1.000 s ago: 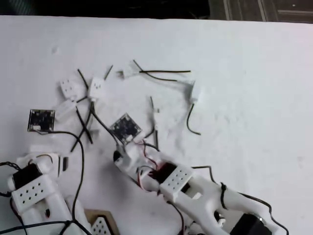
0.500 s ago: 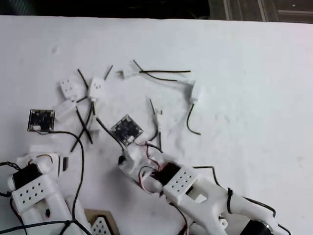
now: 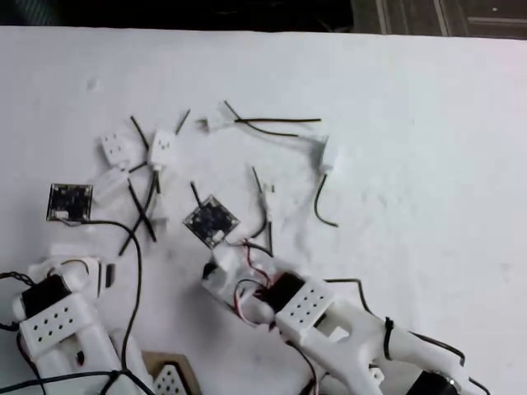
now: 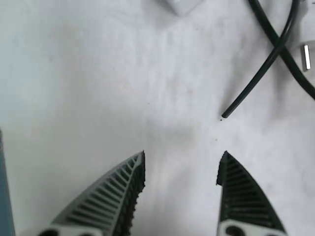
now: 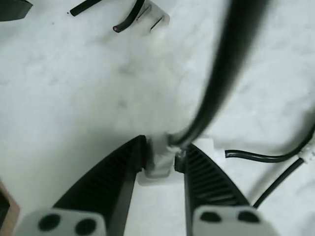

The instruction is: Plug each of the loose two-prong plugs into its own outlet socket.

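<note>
Two-prong plug sits clamped between the ribbed fingers of your right gripper, its black cord rising steeply from the pinch toward the wrist camera. In the high view, your right gripper holds this plug at the near middle of the white table, close to the surface. Whether the plug touches the table cannot be told.

Your left gripper stands open, its two dark fingertips well apart above bare tabletop at the near left. Beyond them, two crossed cords lie on the table, one ending in a cut tip, and a metal prong shows at the frame's edge.

Two white outlet sockets wait at the far left: the left socket and the right socket sit near each other but apart, with dark cord pieces lying around them. Both are well apart from the plug you hold.

Other plugs lie loose farther back. The upper plug rests beside long cords that stretch to the right. The far-right plug lies with its cord curling toward you. The middle plug is the nearest to your right gripper, just beyond it. Your right wrist camera also catches a pale plug and a second cord lying on the table beside the fingers.
</note>
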### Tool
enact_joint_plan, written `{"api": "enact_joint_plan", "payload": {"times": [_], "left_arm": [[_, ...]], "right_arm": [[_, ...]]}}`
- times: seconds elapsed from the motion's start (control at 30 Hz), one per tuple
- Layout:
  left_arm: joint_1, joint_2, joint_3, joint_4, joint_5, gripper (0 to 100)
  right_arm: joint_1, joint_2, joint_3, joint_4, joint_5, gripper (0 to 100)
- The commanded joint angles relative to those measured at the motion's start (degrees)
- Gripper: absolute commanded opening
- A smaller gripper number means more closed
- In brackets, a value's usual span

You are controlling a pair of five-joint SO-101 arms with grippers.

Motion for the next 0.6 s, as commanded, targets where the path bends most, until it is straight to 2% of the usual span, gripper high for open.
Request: {"api": "enact_joint_plan", "payload": {"times": [0.0,0.3,0.47,0.57], "left_arm": [[0.57,-0.75,-1.67,-0.70,0.62,24],[0.57,-0.75,-1.67,-0.70,0.62,24],[0.57,-0.75,-1.67,-0.70,0.62,24],[0.57,-0.75,-1.67,-0.70,0.62,24]], "right_arm": [[1.71,-0.31,-0.35,1.89,0.62,6.6],[1.89,-12.09,-0.35,11.03,0.53,9.0],[1.89,-13.67,0.79,11.30,0.44,6.6],[1.89,-13.67,0.88,12.35,0.44,8.4]]}}
